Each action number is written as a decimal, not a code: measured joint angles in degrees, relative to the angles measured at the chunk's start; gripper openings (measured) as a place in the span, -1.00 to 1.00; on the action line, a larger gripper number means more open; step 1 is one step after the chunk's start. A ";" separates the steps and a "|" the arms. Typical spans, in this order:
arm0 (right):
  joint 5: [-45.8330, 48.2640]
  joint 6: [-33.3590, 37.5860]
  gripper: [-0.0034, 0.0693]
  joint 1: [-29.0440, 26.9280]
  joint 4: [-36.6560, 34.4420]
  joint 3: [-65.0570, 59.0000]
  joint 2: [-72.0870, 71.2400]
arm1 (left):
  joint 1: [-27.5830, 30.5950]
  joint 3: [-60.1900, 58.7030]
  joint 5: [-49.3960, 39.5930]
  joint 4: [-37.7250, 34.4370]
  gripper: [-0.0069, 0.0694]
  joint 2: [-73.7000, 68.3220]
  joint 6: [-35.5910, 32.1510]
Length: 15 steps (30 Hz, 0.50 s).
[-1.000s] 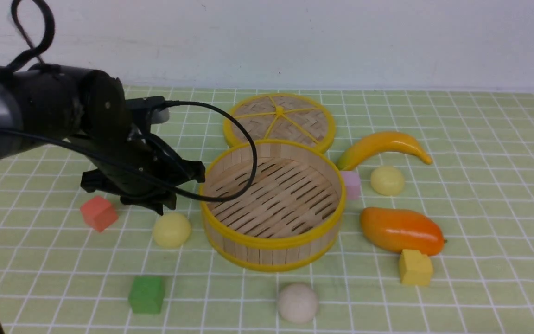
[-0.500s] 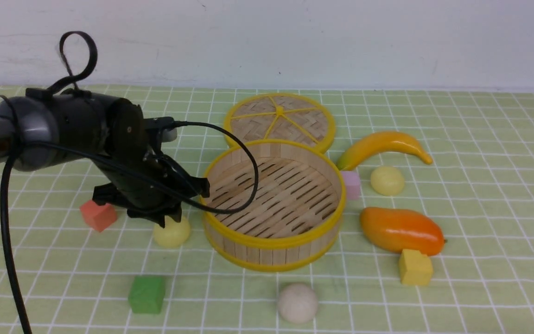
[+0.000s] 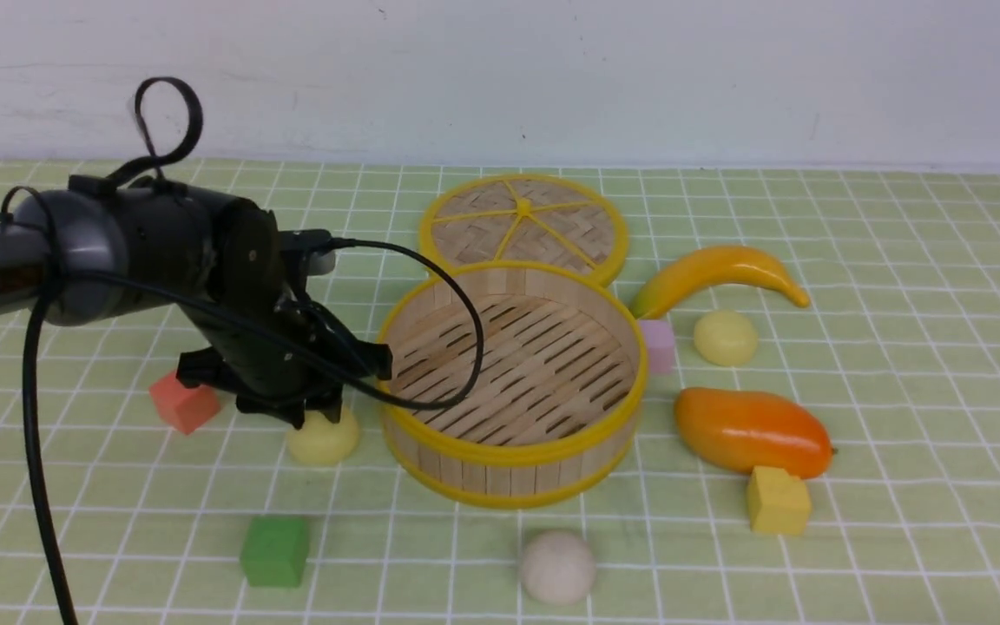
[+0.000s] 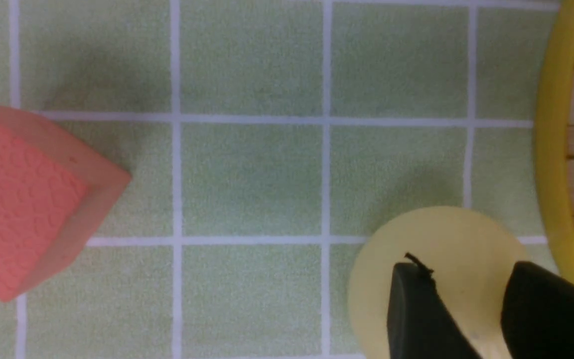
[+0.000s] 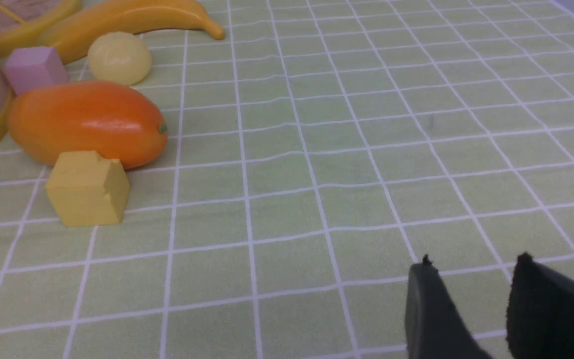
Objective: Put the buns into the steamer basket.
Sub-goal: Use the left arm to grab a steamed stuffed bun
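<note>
Green checked cloth (image 3: pixel 899 260), white wall (image 3: pixel 639 78)

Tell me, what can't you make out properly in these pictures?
- Pale yellow dome-shaped bun: in the front view the black left gripper covers its top, so contact cannot be told.
- Black right gripper: absent from the front view; the right wrist view's edge cuts off all but its fingertips.
- Small lilac cube: in the front view, partly hidden behind the round bamboo steamer basket.
</note>
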<state>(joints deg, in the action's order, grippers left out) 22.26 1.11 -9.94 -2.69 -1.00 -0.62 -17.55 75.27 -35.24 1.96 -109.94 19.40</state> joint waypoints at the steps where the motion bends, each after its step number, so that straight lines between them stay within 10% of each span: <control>1: 0.00 0.00 -0.25 0.00 0.00 0.00 0.00 | 0.00 0.00 0.00 0.00 -0.27 -0.49 0.00; 15: 0.00 0.00 -0.25 0.00 0.00 0.00 0.00 | 0.00 4.79 -5.72 -0.19 -0.85 -0.41 -1.68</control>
<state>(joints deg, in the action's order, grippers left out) 22.26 1.11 -9.94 -2.69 -1.00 -0.62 -17.55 80.07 -40.96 1.77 -110.35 17.72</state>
